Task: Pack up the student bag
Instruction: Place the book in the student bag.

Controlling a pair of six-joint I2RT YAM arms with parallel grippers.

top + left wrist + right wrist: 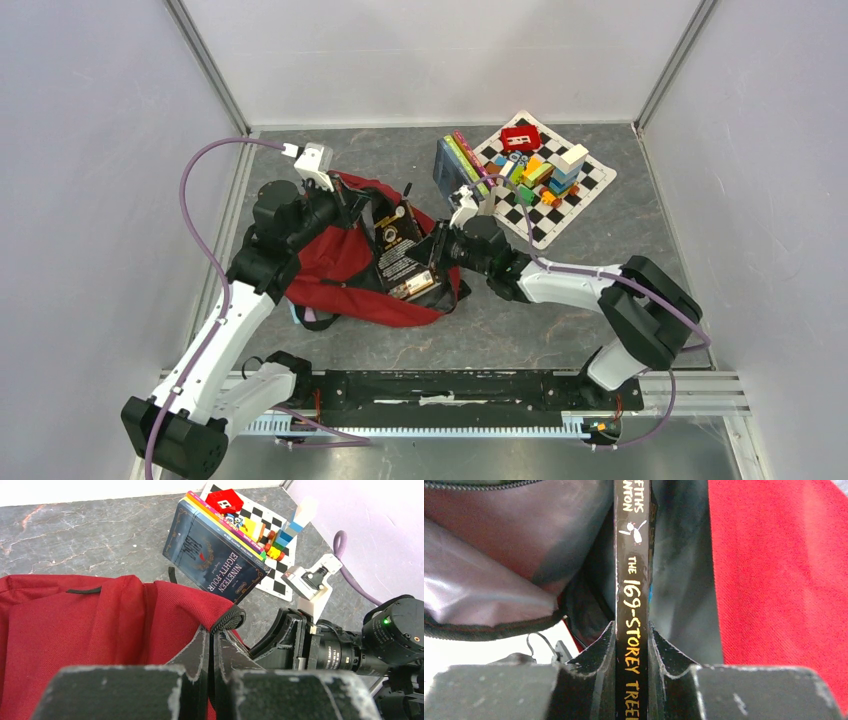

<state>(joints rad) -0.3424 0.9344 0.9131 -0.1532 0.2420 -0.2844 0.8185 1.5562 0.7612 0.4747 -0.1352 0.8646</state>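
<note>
Toward the left of the overhead view, the left gripper reached over the upper edge of a large dark-red fabric backpack. The backpack lay on the grey marbled tabletop at centre-left of the frame, between the two arms. From the left wrist, the fingers were drawn almost together, pinching the backpack's black-piped rim, with red cloth filling the lower left of that view.

At the middle of the overhead frame, a black paperback book with gold lettering lay across the backpack's open mouth, and the right gripper met it from the right. In the right wrist view the jaws were closed only as far as the book's spine, clamping it on both sides. Grey lining showed at the left and red fabric at the right.

Further right, at the upper centre, a leaning stack of books fronted by a dark-blue cover stood apart from the backpack. Just beside it, a black-and-white chequered mat carried a heap of multicoloured toy blocks.
</note>
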